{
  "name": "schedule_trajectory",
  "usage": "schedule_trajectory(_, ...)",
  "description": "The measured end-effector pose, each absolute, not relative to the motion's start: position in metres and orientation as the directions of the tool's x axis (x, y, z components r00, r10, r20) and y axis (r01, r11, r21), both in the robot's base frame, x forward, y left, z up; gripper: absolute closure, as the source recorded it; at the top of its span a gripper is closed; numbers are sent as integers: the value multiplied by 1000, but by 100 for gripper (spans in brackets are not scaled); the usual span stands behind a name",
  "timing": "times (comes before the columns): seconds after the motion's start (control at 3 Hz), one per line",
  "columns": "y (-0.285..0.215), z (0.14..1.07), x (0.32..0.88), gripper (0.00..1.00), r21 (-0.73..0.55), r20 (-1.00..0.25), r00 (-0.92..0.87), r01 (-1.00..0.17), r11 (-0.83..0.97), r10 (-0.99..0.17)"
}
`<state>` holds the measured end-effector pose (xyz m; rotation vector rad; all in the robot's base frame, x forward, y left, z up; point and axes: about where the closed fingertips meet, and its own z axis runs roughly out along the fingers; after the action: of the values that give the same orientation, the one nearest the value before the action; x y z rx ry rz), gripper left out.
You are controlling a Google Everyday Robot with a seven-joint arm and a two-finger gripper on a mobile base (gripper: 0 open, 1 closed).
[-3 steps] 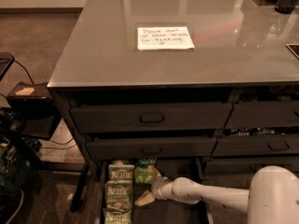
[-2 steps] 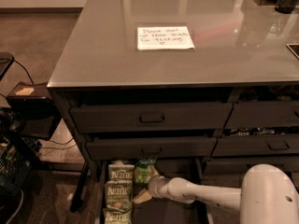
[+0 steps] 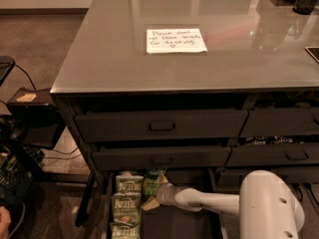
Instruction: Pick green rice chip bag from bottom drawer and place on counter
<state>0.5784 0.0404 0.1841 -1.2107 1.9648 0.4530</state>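
The bottom drawer (image 3: 179,223) is pulled open below the cabinet, with a dark floor. The green rice chip bag (image 3: 152,182) stands at the drawer's back, just right of the pale Kettle bags. My gripper (image 3: 153,197) reaches in from the right on a white arm (image 3: 209,202) and sits right against the bag's lower edge. The counter (image 3: 99,59) is the glossy grey top above.
Three pale green Kettle bags (image 3: 125,203) lie in a row along the drawer's left side. A white paper note (image 3: 175,40) lies on the counter. The upper drawers (image 3: 159,126) stick out slightly. Black crates and cables (image 3: 20,133) stand at the left of the cabinet.
My arm has pushed further left into the drawer, bringing the gripper closer to the green bag. The bags have not visibly moved.
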Motion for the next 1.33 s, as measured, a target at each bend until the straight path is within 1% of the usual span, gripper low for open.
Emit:
schedule_trajectory(0.67,11,158,614,0,-51,-757,-336,-825,563,-560)
schedule_trajectory(1.0,5,144,624,0,-13,-760,-376,-807,590,-530)
schedule_trajectory(1.33,13,133,630,0,18,-763,-393,-806,592,-513)
